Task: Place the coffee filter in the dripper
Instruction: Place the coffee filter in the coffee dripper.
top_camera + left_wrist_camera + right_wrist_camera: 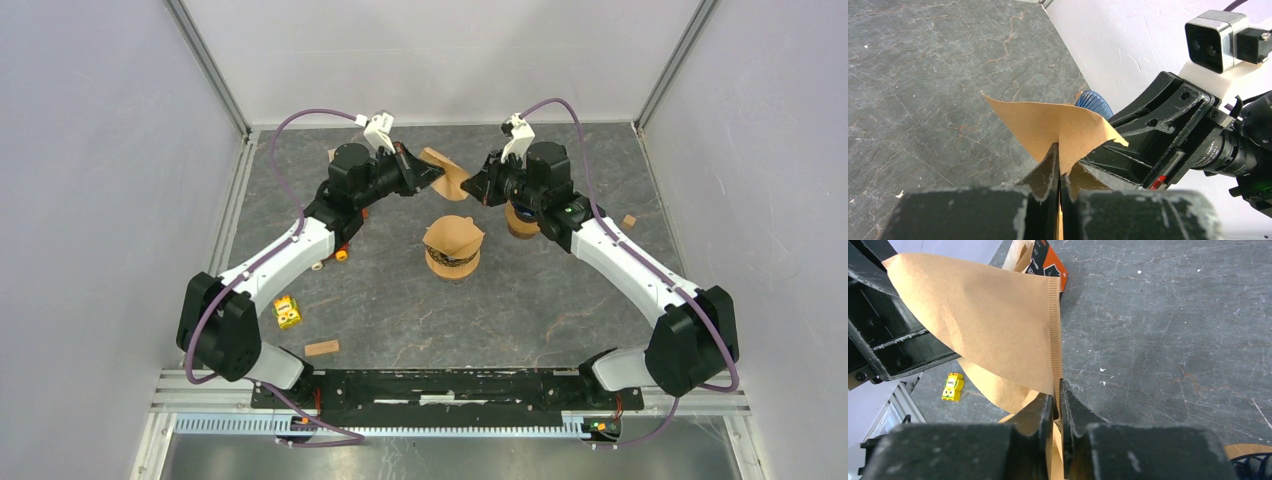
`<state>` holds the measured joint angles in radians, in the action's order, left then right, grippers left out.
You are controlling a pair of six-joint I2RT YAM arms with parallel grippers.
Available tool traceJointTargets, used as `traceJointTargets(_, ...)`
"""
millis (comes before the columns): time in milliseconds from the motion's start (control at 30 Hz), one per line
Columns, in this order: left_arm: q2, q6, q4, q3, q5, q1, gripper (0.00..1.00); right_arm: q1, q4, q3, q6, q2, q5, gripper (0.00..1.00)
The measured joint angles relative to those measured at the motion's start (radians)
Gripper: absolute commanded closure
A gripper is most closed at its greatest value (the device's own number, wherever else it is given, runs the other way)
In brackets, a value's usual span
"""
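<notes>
I have the coffee filter [452,176] held up off the tabletop [560,310] between both arms, near the middle of the far edge. My left hand [1059,167] is pressed together on one fold of the paper. My right hand [1058,399] is pinching the crimped seam from the other side, with no gap showing beyond the paper itself.

The filter is thin brown paper with next to no weight. It is soft, and the wrist views show it bowing and curling wherever it is not gripped. I judge it will crease or tear if the two hands pull against each other, so any pull should be gentle, only enough to open the cone. The crimped seam looks like the stiffest strip and the best place to hold, since the plain wall buckles under a pinch. It is not slippery, but a light grip on a single ply could let it slide out.

I take the blue ribbed cup [1092,102], right of the tabletop's middle and mostly hidden under the right arm, for the dripper. A brown cone-shaped stack [453,248] stands at the middle of the tabletop, nearer me than the filter, and I cannot tell whether it is spare filters or a holder. A yellow toy block [287,312] lies toward the near left corner, well apart
</notes>
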<state>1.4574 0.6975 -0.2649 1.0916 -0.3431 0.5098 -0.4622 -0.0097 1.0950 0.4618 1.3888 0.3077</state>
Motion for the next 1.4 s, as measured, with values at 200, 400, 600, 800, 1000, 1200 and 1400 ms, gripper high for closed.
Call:
traceJointTargets(200, -0.002, 0.0, -0.011, -0.003, -0.003, 0.0, 0.98, 0.0, -0.007, 0.0, -0.013, 0.0, -0.005, 0.63)
traceJointTargets(400, -0.003, 0.002, -0.09, -0.04, -0.014, 0.0, 0.98, 0.0, -0.006, 0.0, -0.003, 0.0, -0.002, 0.51)
traceJointTargets(600, -0.003, 0.002, -0.151, -0.076, -0.028, 0.0, 0.98, 0.0, 0.024, -0.033, 0.045, -0.002, 0.035, 0.47)
traceJointTargets(800, -0.003, 0.002, -0.204, -0.102, -0.033, -0.004, 0.98, 0.0, 0.043, -0.063, 0.092, -0.002, 0.071, 0.48)
traceJointTargets(1000, -0.004, 0.003, -0.247, -0.124, -0.037, -0.011, 0.98, 0.016, 0.094, -0.074, 0.135, -0.002, 0.116, 0.56)
traceJointTargets(1200, -0.013, 0.003, -0.267, -0.132, -0.052, -0.015, 0.98, 0.043, 0.127, -0.095, 0.171, -0.002, 0.148, 0.66)
traceJointTargets(1400, -0.014, 0.003, -0.269, -0.133, -0.052, -0.016, 0.98, 0.045, 0.139, -0.095, 0.184, -0.002, 0.161, 0.76)
